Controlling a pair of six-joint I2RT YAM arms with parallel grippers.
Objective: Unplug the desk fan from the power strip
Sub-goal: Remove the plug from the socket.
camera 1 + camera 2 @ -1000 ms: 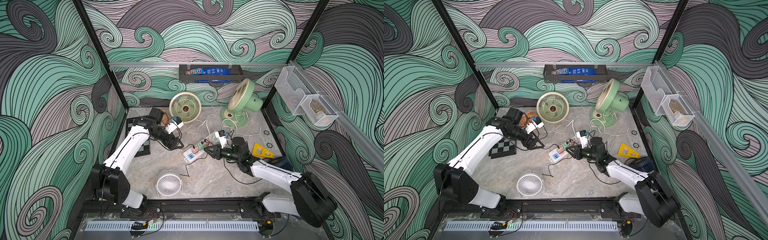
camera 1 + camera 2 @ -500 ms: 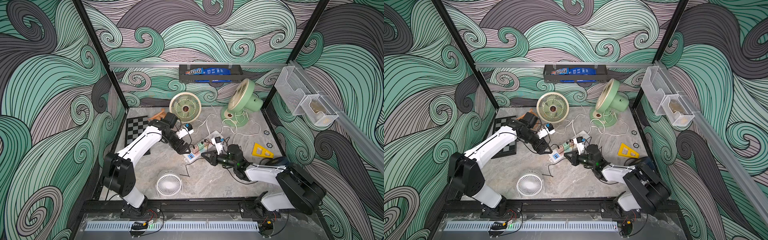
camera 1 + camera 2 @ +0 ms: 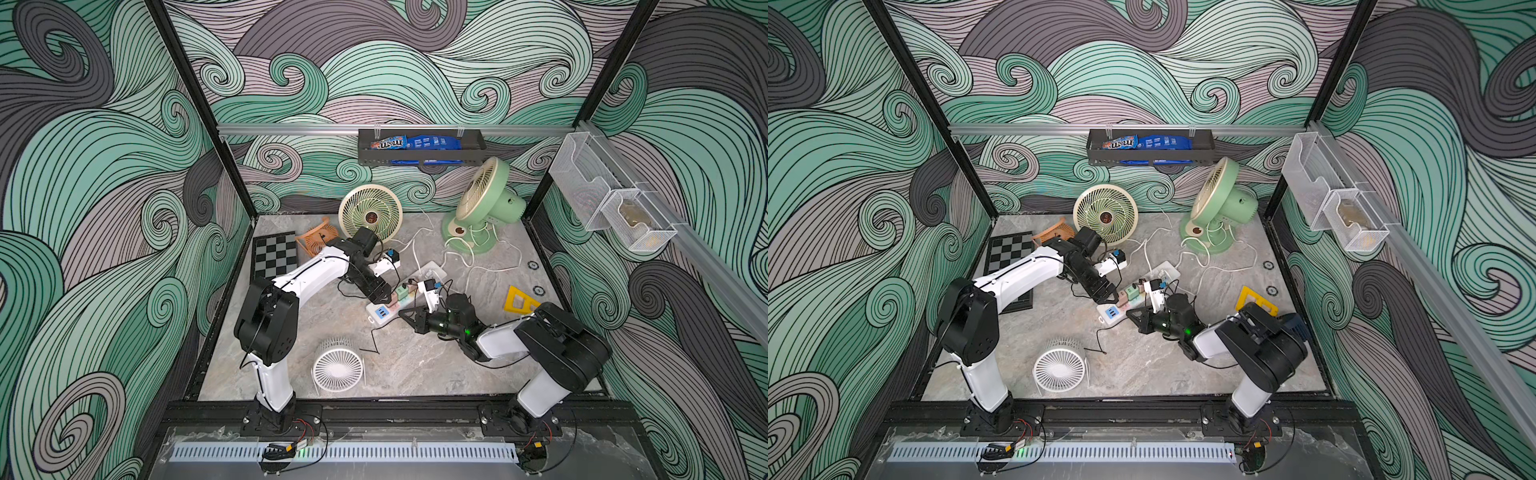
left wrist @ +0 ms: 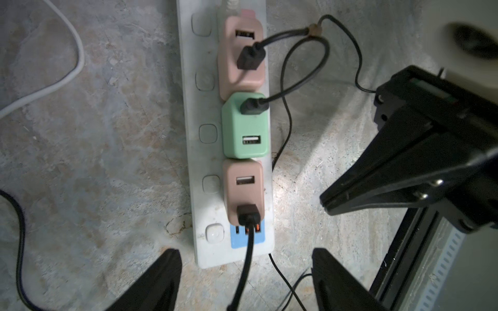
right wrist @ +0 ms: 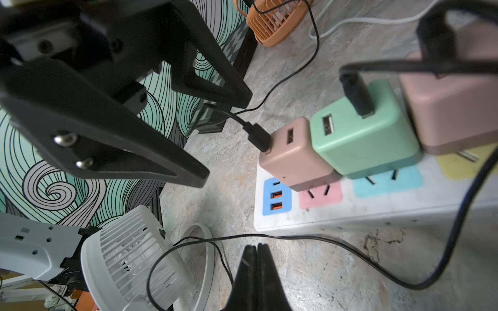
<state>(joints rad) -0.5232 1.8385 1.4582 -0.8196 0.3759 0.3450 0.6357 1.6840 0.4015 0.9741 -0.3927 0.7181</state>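
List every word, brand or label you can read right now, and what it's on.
"m&m's": on the candy packet in the black wall tray.
Blue packet beside it: white print, too small to read.
Tray's front label: too small to read.
Power strip: no lettering visible.

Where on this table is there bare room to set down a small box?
The bare front stretch of table between the white fan and the right arm. Crowded: the middle, where the left claw and right claw sit by the power strip among black cables; the back, with the green fan and white cords.
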